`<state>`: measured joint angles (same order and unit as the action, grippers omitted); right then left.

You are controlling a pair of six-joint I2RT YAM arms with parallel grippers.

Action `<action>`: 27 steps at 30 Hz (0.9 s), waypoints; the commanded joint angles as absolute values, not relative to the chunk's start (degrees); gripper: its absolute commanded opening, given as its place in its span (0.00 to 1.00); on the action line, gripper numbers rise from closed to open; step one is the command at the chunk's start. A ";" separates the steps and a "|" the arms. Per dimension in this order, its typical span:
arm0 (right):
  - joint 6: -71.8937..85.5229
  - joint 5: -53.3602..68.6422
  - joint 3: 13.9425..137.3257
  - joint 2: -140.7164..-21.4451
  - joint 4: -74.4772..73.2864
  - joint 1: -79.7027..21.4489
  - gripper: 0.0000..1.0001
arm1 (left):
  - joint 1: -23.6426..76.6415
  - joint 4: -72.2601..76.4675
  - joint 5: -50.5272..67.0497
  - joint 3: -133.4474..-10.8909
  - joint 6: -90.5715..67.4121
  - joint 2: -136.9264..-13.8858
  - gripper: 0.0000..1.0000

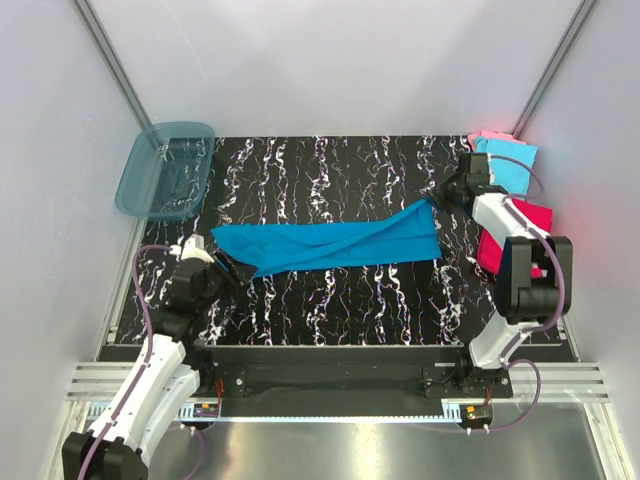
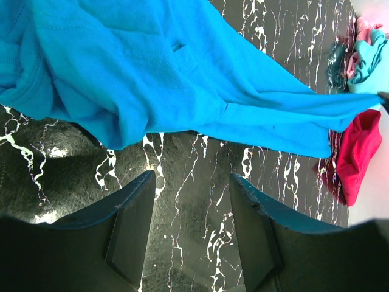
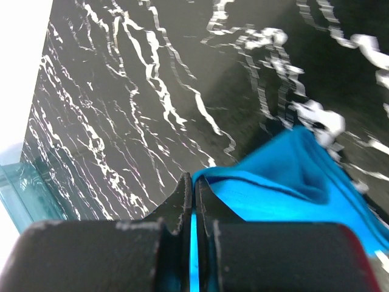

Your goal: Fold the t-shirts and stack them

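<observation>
The large teal-blue t-shirt (image 1: 330, 245) lies stretched into a long band across the black marbled table (image 1: 340, 300). My right gripper (image 1: 437, 198) is shut on its far right corner; in the right wrist view the blue cloth (image 3: 292, 176) is pinched between the closed jaws (image 3: 193, 182). My left gripper (image 1: 225, 268) stands open just short of the shirt's left end, with only bare table between its fingers (image 2: 191, 207); the shirt (image 2: 152, 67) lies ahead of them. Light cyan (image 1: 512, 165), pale pink (image 1: 488, 136) and magenta-red (image 1: 530, 215) t-shirts are heaped at the right edge.
A translucent teal plastic tub (image 1: 165, 168) sits off the table's back left corner, also seen as the tub (image 3: 27, 194) in the right wrist view. White walls close in on three sides. The right arm (image 1: 525, 270) reaches over the magenta-red shirt.
</observation>
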<state>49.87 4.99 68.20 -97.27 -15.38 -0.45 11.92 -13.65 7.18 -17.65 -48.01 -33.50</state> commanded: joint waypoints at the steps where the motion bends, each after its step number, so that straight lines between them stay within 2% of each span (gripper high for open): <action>1: 50.19 3.87 74.52 -100.71 -13.89 -2.37 0.00 | 12.30 -11.60 6.06 -20.21 -47.29 -33.31 0.55; 8: 49.57 3.87 83.75 -103.27 -12.83 -4.22 0.00 | 12.39 -11.34 5.36 -20.21 -46.93 -34.28 0.55; 15: 48.43 2.82 82.71 -100.11 -10.20 -4.66 0.00 | 12.48 -9.85 5.45 -20.21 -47.20 -35.77 0.55; 18: 47.11 2.29 80.60 -99.58 -8.88 -4.57 0.00 | 12.48 -9.76 5.54 -20.30 -47.11 -35.86 0.55; 27: 50.27 -3.77 57.94 -92.82 3.95 -4.57 0.00 | 12.48 -11.51 5.36 -20.83 -46.67 -34.19 0.54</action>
